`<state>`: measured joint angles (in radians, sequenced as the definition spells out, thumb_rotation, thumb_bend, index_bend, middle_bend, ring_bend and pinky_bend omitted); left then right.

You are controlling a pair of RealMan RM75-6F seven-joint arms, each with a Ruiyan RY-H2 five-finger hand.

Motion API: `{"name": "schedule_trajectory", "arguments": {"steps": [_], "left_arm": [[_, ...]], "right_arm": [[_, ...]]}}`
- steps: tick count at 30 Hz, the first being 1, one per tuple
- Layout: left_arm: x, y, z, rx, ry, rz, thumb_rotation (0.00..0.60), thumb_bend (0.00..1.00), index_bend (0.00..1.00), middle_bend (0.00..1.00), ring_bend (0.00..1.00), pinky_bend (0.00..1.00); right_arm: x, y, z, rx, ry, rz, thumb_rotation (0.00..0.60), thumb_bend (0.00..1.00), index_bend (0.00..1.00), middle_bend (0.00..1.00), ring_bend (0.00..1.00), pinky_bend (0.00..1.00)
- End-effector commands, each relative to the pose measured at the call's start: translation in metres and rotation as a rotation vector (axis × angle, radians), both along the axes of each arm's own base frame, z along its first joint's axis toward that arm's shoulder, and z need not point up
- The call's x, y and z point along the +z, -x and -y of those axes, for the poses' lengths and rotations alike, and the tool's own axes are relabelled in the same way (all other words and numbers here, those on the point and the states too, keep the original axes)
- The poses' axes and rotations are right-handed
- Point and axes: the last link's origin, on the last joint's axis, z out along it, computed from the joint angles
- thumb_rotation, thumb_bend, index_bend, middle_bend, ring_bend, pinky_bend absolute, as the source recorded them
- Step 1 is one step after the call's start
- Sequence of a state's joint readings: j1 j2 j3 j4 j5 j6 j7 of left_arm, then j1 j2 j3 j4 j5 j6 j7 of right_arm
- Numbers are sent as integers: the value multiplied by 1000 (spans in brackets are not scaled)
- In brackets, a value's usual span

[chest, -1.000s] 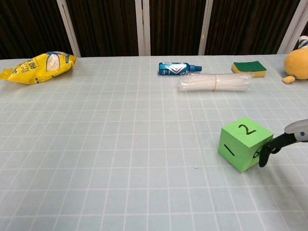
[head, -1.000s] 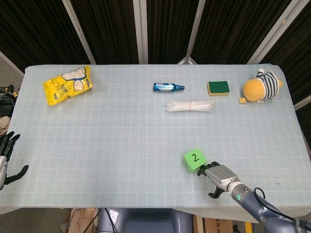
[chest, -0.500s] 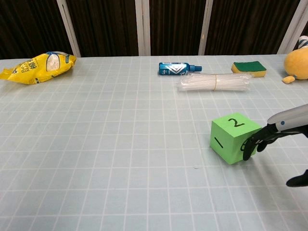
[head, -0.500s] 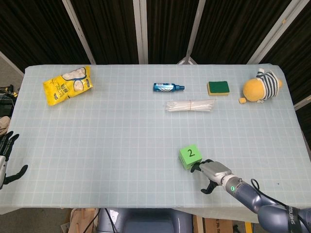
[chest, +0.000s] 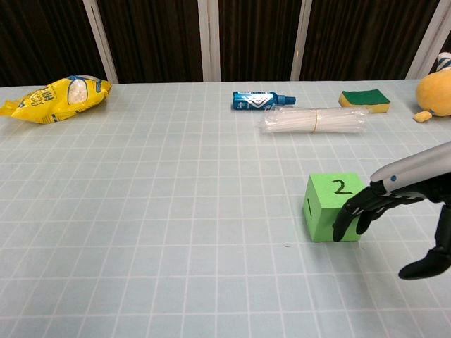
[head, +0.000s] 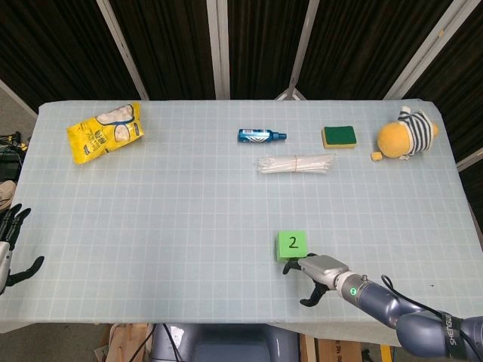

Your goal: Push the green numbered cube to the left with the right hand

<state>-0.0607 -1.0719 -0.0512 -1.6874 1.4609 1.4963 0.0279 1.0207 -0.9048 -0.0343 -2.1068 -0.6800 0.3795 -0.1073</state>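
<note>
Green numbered cube [head: 291, 245] [chest: 333, 207]: stood on the table [head: 189, 219] [chest: 141, 232], directly behind the right hand's fingers [chest: 350, 213], top face marked "2", a side face marked "1".

Right hand [head: 321, 271] [chest: 394, 204]: reached in low from the right; fingers curved down and spread a little, their dark tips laid against the cube's near face. They enclosed nothing; the thumb hung apart, below and right of the fingers, off the cube.

Left hand [head: 10, 245]: at the table's left edge in the head view, far left of the cube, fingers apart, holding nothing.

Other items, all beyond the right fingers toward the far side of the table: clear bundle of straws [head: 296, 164] [chest: 314, 120]; blue spray bottle [head: 261, 136] [chest: 259, 100] just behind the bundle; green and yellow sponge [head: 339, 136] [chest: 364, 100]; plush toy [head: 407, 136] [chest: 434, 91] at far right; yellow snack bag [head: 105, 132] [chest: 56, 91] at far left.
</note>
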Motion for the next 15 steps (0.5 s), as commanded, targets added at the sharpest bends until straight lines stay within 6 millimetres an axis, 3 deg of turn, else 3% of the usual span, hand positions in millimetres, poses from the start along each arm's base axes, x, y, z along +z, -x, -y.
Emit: {"name": "schedule_trajectory", "arguments": {"steps": [1, 8, 15], "left_arm": [[0, 0, 0, 0, 0, 1, 600, 337, 35, 0, 0, 0], [1, 1, -1, 4, -1, 4, 600, 337, 35, 0, 0, 0], [2, 1, -1, 5, -3, 7, 600, 337, 35, 0, 0, 0]], "right_arm": [[-1, -6, 1, 5, -12, 20, 600, 329, 234, 138, 149, 61], [0, -10, 5, -25, -2, 72, 600, 329, 234, 138, 149, 61], [18, 7, 5, -29, 35, 21, 600, 329, 234, 165, 179, 60]]}}
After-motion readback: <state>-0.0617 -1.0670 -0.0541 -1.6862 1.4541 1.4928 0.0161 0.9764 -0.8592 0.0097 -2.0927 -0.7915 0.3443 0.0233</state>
